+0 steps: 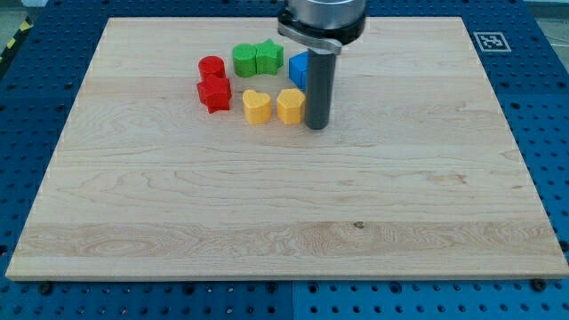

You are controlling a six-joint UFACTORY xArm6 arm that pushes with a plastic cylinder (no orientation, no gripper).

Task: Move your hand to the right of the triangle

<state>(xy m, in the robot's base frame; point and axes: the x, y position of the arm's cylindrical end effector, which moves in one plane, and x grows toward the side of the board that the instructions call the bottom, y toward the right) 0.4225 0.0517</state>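
Observation:
My tip [316, 126] rests on the wooden board just to the right of a yellow block [290, 106], close to touching it. A blue block [299, 68], partly hidden behind the rod, sits just above and left of the tip; its shape cannot be made out fully. A yellow heart-shaped block [257, 106] lies left of the other yellow block. Two green blocks [245, 60] [268, 57] sit side by side at the top of the cluster. A red cylinder [211, 68] and a red block [214, 92] are at the left.
The wooden board [284, 204] lies on a blue perforated table. A fiducial marker [486, 40] sits off the board's top right corner.

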